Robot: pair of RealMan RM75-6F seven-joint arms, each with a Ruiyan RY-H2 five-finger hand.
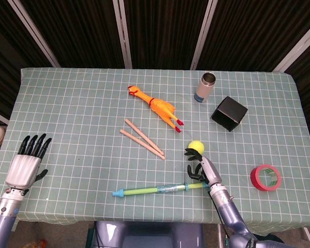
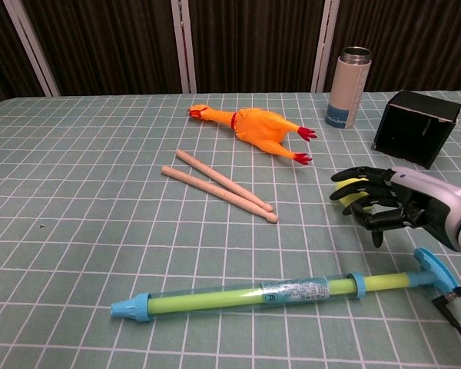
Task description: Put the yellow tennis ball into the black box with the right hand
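Right of centre in the chest view, the right hand (image 2: 392, 204) spreads its dark fingers (image 2: 352, 192) over the yellow tennis ball (image 2: 355, 193), not clamping it. Farther upper right stands the black box (image 2: 413, 127), well apart.

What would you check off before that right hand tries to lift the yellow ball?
1. Right hand at the tennis ball: ok, its dark fingers reach over the ball.
2. Firm hold on the ball: cannot tell; fingers look spread over it, not closed around it.
3. Ball on the table: ok, it looks unlifted.
4. Black box reachable: ok, it sits beyond the ball to the right, nothing lying between them.
5. Box opening facing up: no, its top is closed.
6. Left hand out of the way: ok, open at the far left edge.
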